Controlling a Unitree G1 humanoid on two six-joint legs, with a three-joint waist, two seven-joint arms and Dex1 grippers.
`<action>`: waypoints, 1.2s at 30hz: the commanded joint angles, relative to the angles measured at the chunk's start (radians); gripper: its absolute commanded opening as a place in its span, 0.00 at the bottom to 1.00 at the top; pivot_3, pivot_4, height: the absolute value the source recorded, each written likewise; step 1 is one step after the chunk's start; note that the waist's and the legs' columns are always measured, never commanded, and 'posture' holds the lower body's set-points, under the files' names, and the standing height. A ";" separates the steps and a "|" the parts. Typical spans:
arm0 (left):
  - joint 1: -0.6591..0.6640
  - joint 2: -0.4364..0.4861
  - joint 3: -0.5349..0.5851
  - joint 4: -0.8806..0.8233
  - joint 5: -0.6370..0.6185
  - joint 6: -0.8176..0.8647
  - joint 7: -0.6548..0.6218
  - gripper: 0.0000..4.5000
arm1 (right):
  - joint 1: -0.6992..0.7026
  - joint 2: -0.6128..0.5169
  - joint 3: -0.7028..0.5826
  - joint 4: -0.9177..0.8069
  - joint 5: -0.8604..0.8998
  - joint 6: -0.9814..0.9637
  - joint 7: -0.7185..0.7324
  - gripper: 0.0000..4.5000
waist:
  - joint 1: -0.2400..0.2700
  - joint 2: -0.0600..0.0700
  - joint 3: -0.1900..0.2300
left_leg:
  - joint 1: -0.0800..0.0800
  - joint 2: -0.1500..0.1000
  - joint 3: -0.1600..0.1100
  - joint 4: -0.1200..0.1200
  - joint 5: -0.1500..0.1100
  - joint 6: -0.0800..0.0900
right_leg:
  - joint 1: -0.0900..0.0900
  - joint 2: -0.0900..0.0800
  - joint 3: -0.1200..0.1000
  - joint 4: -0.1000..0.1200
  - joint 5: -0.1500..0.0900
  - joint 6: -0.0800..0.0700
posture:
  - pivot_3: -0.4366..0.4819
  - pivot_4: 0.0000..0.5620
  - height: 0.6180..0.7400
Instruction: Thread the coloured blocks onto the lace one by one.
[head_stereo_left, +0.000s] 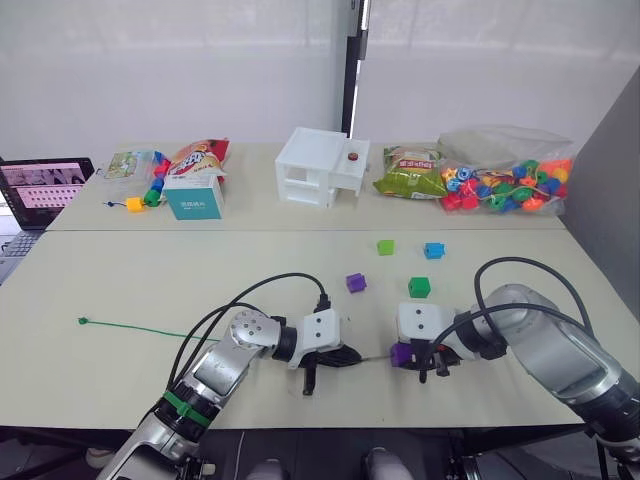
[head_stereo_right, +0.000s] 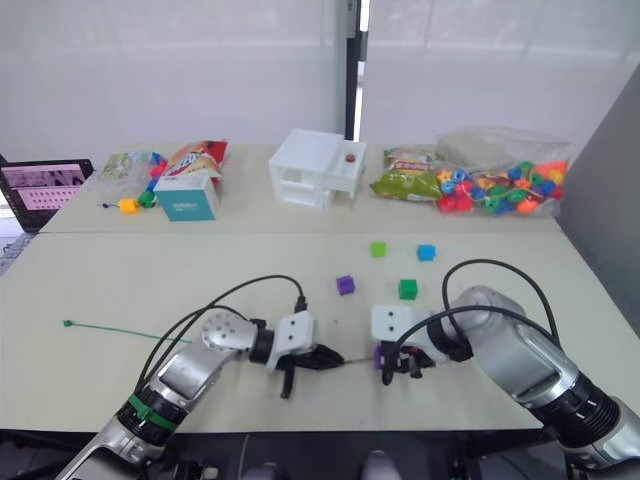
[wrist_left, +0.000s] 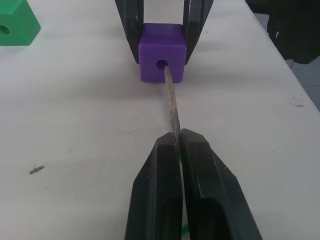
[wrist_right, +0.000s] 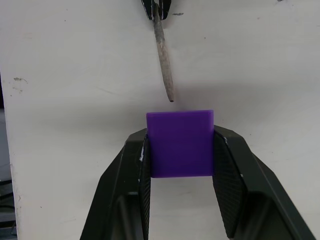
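R tool (wrist_right: 181, 150) clamps a purple block (wrist_left: 161, 59) on the bench just ahead of L tool (wrist_left: 177, 150), which pinches the lace tip (wrist_left: 171, 105): keep tip level w/ the hole, push straight thru.

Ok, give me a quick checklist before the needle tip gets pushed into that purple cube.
1. Left gripper shut on the needle tip: ok.
2. Right gripper shut on the purple cube: ok.
3. Cube's hole faces the tip: ok.
4. Tip lined up with the hole: ok in the left wrist view.
5. Tip already inside the hole: not ok, a gap shows in the right wrist view.
6. Green cord trails free across the table: ok.
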 joint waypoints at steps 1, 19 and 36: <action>-0.026 -0.016 -0.009 -0.003 0.012 -0.017 0.013 0.00 | -0.005 -0.001 0.001 -0.017 0.009 -0.008 0.002 0.26 | 0.001 0.000 0.000 | 0.000 0.000 0.000 0.000 0.000 0.000 | 0.000 0.000 0.000 0.000 0.000 0.000 | 0.48 0.27 1.00; -0.155 -0.219 -0.037 0.230 0.045 -0.102 0.050 0.00 | -0.016 0.022 0.012 -0.017 0.010 0.004 -0.007 0.26 | 0.009 0.000 0.000 | 0.000 0.000 0.000 0.001 0.000 0.000 | 0.001 0.000 0.000 -0.002 0.000 0.000 | 0.48 0.27 1.00; -0.121 -0.093 0.041 0.113 0.006 -0.064 -0.003 0.70 | -0.021 0.049 0.015 -0.006 0.010 0.017 -0.019 0.26 | -0.002 0.000 0.000 | 0.001 0.000 0.000 0.000 0.000 0.000 | 0.001 0.000 0.000 0.000 0.000 0.000 | 0.48 0.27 1.00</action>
